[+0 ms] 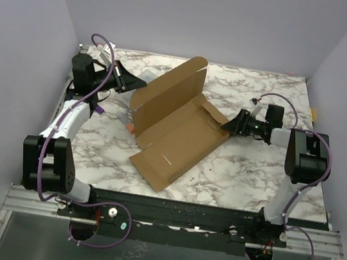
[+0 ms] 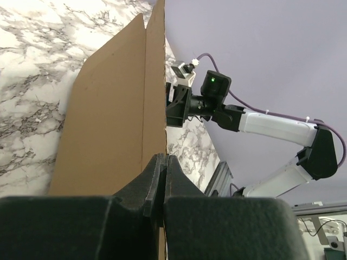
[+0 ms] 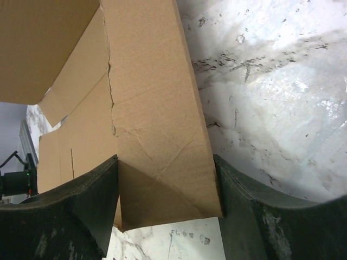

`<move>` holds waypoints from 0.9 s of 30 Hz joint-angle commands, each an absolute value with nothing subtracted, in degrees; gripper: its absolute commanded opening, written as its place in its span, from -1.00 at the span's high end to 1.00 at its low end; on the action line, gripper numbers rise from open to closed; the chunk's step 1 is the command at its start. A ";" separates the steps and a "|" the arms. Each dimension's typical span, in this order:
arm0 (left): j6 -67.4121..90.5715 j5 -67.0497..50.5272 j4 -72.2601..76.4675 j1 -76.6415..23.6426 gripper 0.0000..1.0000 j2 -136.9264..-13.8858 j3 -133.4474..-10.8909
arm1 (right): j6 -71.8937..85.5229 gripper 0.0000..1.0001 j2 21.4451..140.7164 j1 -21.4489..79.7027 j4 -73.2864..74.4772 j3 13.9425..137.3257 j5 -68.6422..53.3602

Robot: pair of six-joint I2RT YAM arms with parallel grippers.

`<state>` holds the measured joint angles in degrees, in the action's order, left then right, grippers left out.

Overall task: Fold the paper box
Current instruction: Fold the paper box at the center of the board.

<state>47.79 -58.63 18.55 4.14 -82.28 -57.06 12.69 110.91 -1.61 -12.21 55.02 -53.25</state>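
**Box half up, both arms on the cardboard**

The marble-pattern table point(image 1: 245, 174) is the biggest thing here, and the paper box point(image 1: 181, 141) sits about mid-table. It's turned diagonally and most of it lies flat and open. One long panel point(image 1: 169, 93) on its far-left side stands up on edge.

The left gripper point(image 1: 130, 83) is at that raised panel's left end. In the wrist view its fingers point(image 2: 154, 179) are pressed together with the panel's thin edge pinched between them, so it's a proper clamp.

The right gripper point(image 1: 229, 125) is at the box's right-hand flap point(image 3: 157, 124). Its fingers point(image 3: 92, 206) are spread wide, with the creased flap filling the gap and each side edge sitting right by a pad. I can't tell whether they're actually squeezing it.

Small stuff: a green light point(image 2: 212, 79) glows on the right wrist, and a tiny orange bit point(image 1: 131, 126) lies just beside the box's left edge — too small to make out.
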 commanded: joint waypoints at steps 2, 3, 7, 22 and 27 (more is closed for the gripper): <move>48.84 -59.13 20.61 3.37 1.00 -79.36 -56.32 | 13.83 -0.39 111.42 -1.93 -14.41 55.74 -55.26; 48.90 -59.05 20.59 3.34 1.00 -79.10 -56.19 | 13.75 -0.39 111.29 -1.93 -14.48 55.60 -55.41; 49.26 -58.89 20.59 3.26 1.00 -78.46 -55.97 | 13.14 -0.39 110.67 -1.89 -14.89 55.29 -56.72; 50.55 -58.77 20.58 2.47 1.00 -75.82 -54.59 | 8.76 -0.35 108.40 -0.70 -11.85 55.47 -48.88; 50.54 -58.39 20.68 2.20 1.00 -74.05 -53.31 | 5.73 -0.35 106.37 0.97 -10.16 55.79 -46.60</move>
